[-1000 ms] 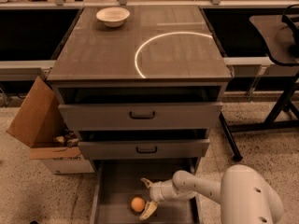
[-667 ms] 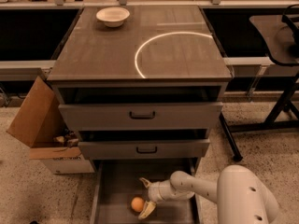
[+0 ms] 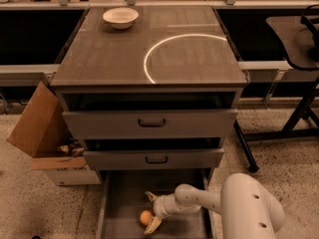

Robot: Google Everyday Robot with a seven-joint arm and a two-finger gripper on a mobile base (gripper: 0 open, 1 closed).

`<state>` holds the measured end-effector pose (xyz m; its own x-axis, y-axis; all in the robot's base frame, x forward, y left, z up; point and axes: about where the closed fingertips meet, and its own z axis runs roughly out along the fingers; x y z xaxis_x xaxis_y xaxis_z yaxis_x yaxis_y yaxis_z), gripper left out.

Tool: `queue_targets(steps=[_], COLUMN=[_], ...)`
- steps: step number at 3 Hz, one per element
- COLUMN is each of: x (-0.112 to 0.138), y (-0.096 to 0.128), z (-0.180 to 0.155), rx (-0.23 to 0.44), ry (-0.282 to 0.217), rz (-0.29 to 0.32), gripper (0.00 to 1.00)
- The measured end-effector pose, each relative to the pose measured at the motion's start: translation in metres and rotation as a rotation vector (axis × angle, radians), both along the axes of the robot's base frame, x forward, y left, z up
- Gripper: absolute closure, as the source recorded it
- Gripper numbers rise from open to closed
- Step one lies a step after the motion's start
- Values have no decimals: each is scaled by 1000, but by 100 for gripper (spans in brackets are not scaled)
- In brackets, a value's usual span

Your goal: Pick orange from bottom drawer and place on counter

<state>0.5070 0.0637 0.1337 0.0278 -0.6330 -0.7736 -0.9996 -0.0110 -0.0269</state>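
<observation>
The orange [image 3: 145,217] lies on the floor of the bottom drawer [image 3: 119,198], which is pulled out below the two upper drawers. My gripper [image 3: 150,212] is inside the drawer, its yellow-tipped fingers [image 3: 152,225] spread open on either side of the orange, one finger behind it and one in front. The white arm reaches in from the lower right. The counter [image 3: 114,54] is the dark cabinet top with a bright white arc reflection.
A white bowl [image 3: 120,17] sits at the counter's back left. The two upper drawers with black handles [image 3: 152,123] stand partly open above the gripper. A cardboard box [image 3: 40,128] stands left of the cabinet. A black chair base [image 3: 294,118] is at the right.
The arm has shifted slightly left, bringing the open fingers closer around the orange. The orange has not moved.
</observation>
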Motion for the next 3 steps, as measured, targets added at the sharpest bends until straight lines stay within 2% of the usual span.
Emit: queue_targets(steps=[1,3], x=[0,-4], y=[3,-7], z=[-10,-13], rx=[-21,-40], ry=[3,-4], rz=[5,-1], gripper=[27,73])
